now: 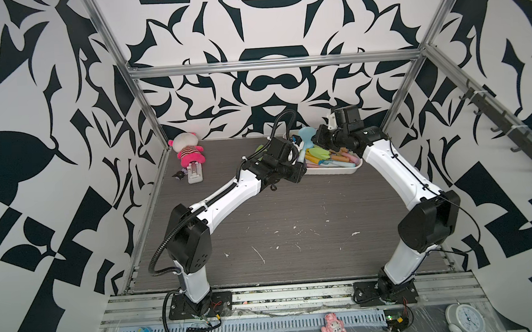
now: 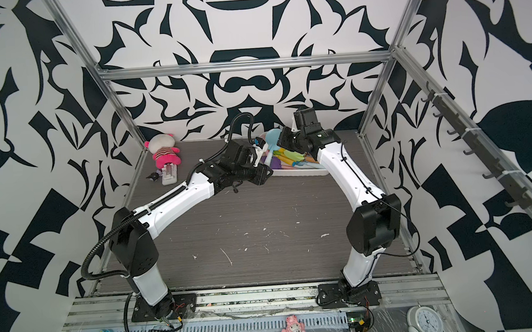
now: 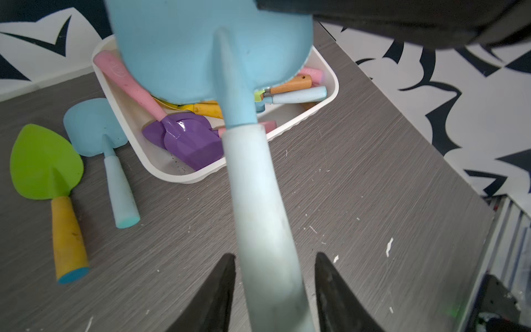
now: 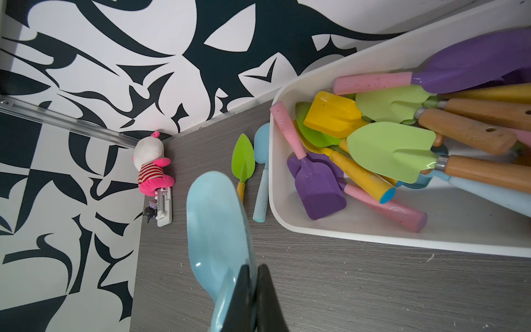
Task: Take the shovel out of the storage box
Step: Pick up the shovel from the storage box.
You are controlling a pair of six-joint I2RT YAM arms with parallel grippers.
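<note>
A light-blue shovel [image 3: 258, 201] hangs in the air beside the storage box [image 3: 184, 178], a shallow white tub at the back of the table in both top views [image 1: 331, 171] [image 2: 296, 173]. My right gripper [image 4: 254, 267] is shut on the edge of the shovel's blade [image 4: 215, 224]. My left gripper [image 3: 275, 254] is open, its two black fingers [image 3: 227, 276] standing on either side of the pale handle, with a gap showing on one side. The raised blade [image 1: 307, 135] shows between the two wrists.
Inside the box lie several more shovels, purple [image 4: 319, 186], yellow [image 4: 330, 115] and green [image 4: 393, 149]. A green shovel [image 3: 46, 163] and another blue shovel [image 3: 94, 129] lie on the table beside the box. A plush toy [image 1: 187, 149] sits at the back left, near the wall.
</note>
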